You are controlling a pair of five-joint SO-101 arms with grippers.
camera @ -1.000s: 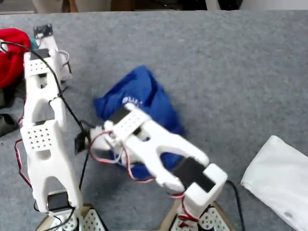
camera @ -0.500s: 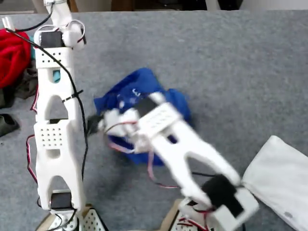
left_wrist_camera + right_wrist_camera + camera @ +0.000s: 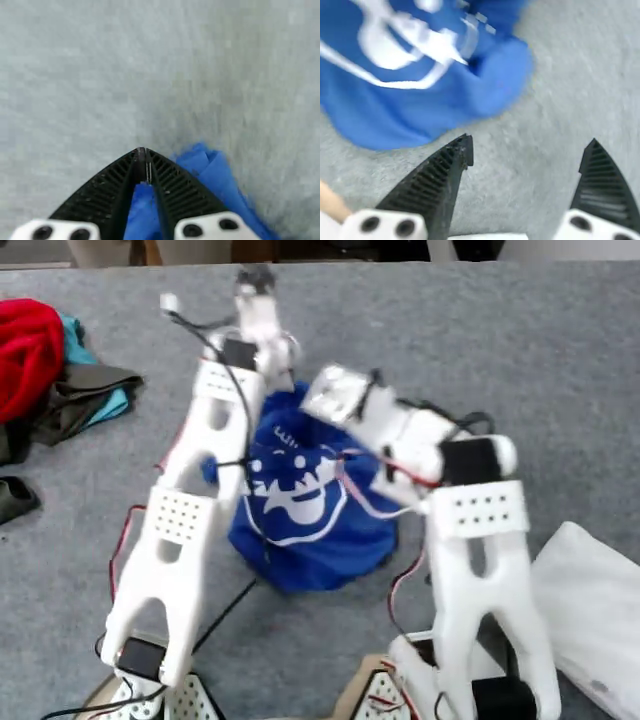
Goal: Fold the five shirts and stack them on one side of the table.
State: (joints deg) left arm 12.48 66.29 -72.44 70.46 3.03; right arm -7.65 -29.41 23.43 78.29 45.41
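Two arms have swung in over the blue shirt (image 3: 310, 505), now opened print-up at frame centre, and I see my left gripper (image 3: 142, 156) shut on nothing near its upper edge, my right gripper (image 3: 527, 150) gaping wide just beside the cloth.

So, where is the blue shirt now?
In the high view the blue shirt lies mid-table, left of the white garment; the left tool is shut but empty.

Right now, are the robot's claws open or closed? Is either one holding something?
Left gripper: shut, holding nothing.
Right gripper: open, holding nothing.
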